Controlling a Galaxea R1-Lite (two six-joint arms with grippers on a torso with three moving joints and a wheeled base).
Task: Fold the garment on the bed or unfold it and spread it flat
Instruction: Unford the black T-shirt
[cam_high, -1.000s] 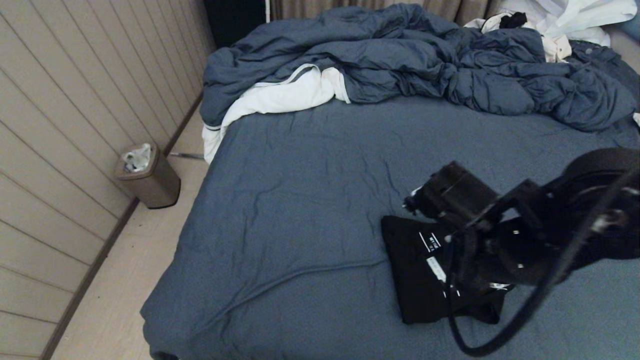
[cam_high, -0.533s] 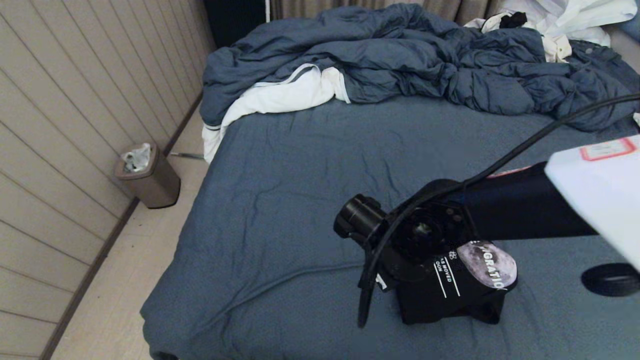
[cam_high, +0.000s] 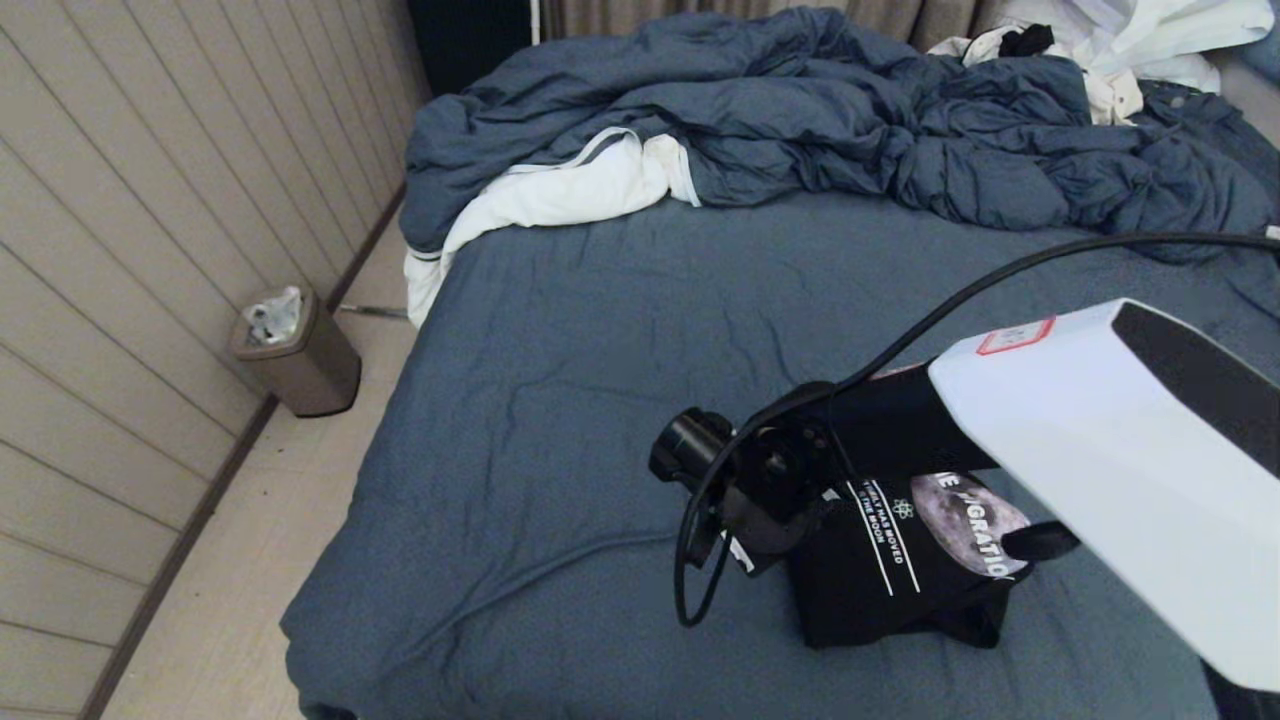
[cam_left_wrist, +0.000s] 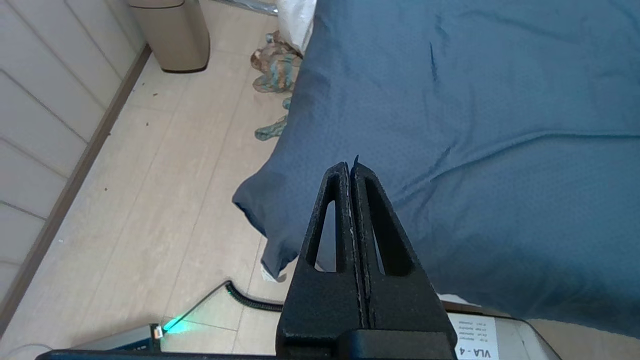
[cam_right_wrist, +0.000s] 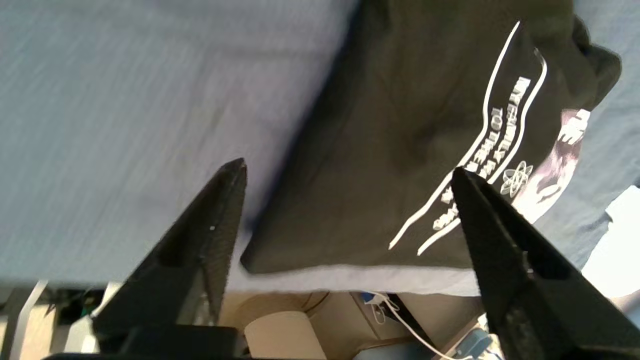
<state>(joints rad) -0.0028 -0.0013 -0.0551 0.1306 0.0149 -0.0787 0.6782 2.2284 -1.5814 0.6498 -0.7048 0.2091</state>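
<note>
The garment (cam_high: 890, 590) is a black T-shirt lying folded into a compact packet near the front right of the bed (cam_high: 600, 350), with its grey moon graphic and white text lines facing up. My right arm (cam_high: 1090, 450) reaches across above it. In the right wrist view my right gripper (cam_right_wrist: 347, 172) hovers open just over the garment (cam_right_wrist: 390, 125), its fingers spread wide and holding nothing. My left gripper (cam_left_wrist: 350, 165) is shut and empty, parked over the bed's near left corner (cam_left_wrist: 280, 200), and is out of the head view.
A rumpled blue-grey duvet (cam_high: 800, 110) and a white cloth (cam_high: 560, 195) lie across the far end of the bed. A white pile (cam_high: 1150, 40) sits at the back right. A brown bin (cam_high: 295, 355) stands on the floor by the panelled wall, left of the bed.
My right gripper has gone from shut to open. The right arm swung left across the garment, whose moon graphic now lies face up on the packet. The left arm is still.
</note>
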